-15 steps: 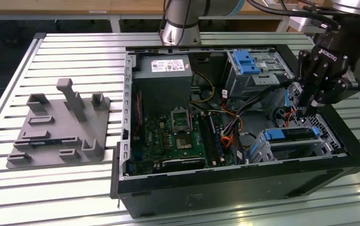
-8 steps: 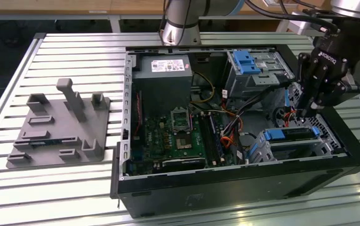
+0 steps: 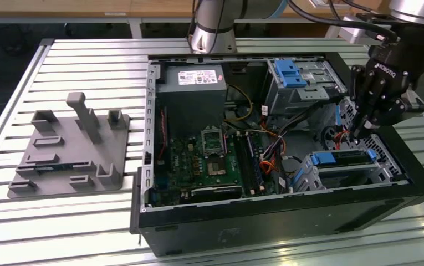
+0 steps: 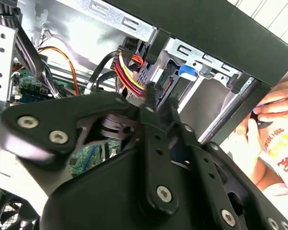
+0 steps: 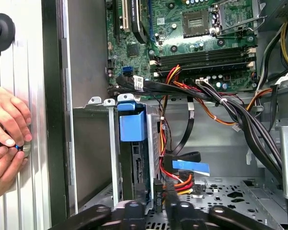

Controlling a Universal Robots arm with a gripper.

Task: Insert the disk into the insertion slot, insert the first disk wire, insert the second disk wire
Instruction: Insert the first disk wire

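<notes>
**Gripper (image 3: 359, 130) low over the disk (image 3: 342, 157) in its cage**

At the exterior view's left, a grey fixture (image 3: 71, 149) lies on the slatted table (image 3: 86, 55). Further right stands the open computer case (image 3: 271, 221), with the motherboard (image 3: 204, 160) on its floor and the power supply (image 3: 193, 94) beside it. Next comes a tall grey bay with a blue latch (image 3: 293, 72). At the far right the gripper hangs inside the case, just above the disk, which sits in the insertion slot (image 3: 345, 177) with its blue rail showing on top. In the first wrist view a black plug (image 5: 157, 191) on red, yellow and black wires (image 5: 182, 184) stands just beside the disk (image 5: 132, 125), in line with the gripper (image 5: 156, 213). I cannot tell whether the gripper pinches the plug. A person's two hands hold a small dark thing outside the case wall.
</notes>
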